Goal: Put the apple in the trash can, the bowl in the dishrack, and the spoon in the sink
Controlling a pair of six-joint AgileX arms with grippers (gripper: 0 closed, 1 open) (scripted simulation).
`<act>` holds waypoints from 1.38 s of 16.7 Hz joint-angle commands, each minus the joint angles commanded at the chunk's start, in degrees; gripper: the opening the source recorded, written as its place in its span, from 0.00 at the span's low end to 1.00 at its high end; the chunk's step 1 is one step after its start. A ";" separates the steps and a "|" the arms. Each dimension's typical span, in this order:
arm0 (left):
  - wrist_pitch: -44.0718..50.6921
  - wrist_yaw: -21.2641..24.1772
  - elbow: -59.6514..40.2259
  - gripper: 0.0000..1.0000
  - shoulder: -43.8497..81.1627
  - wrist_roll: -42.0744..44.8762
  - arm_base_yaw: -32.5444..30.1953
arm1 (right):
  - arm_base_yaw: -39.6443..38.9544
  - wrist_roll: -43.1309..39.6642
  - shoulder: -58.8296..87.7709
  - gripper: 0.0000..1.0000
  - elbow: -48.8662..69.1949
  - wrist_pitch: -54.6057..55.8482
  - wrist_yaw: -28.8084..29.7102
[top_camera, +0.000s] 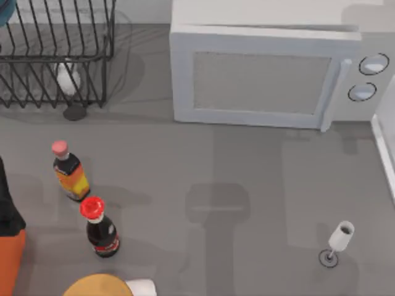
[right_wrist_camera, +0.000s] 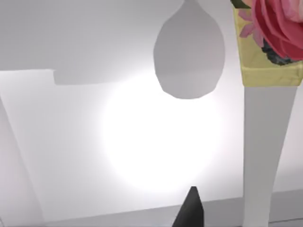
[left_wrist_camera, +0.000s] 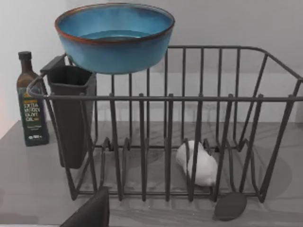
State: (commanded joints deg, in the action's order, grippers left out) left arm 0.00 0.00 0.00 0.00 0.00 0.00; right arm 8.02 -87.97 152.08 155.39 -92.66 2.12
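One bowl [left_wrist_camera: 114, 37] poised above one dishrack [left_wrist_camera: 180, 99], a single white object [left_wrist_camera: 197, 163] lying inside; three bottles [top_camera: 69, 171] and one wine glass [top_camera: 337, 241] standing on the table [top_camera: 247, 185]. Gripper states: cannot tell.

Grey table [top_camera: 247, 185] stretched under me, soft shadows across it. White microwave [top_camera: 265, 77] stood at far edge, right of centre. Pale plain wall [left_wrist_camera: 236, 23] rose behind. Bright glare lit white surface [right_wrist_camera: 161, 137] in right wrist view.
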 joint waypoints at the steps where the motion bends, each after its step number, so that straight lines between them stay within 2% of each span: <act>1: 0.00 0.00 0.00 1.00 0.00 0.00 0.00 | -0.02 -0.01 -0.11 0.00 -0.17 0.16 -0.01; 11: 0.00 0.00 0.00 1.00 0.00 0.00 0.00 | -0.27 -0.22 -4.15 0.00 -18.11 13.47 -0.06; 16: 0.00 0.00 0.00 1.00 0.00 0.00 0.00 | -0.18 -0.18 -4.61 0.00 -19.12 14.54 -0.07; 23: 0.00 0.00 0.00 1.00 0.00 0.00 0.00 | -0.18 -0.18 -4.61 0.53 -19.12 14.54 -0.07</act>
State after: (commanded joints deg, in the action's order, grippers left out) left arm 0.00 0.00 0.00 0.00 0.00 0.00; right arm 7.85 -88.16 147.46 136.27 -78.12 2.05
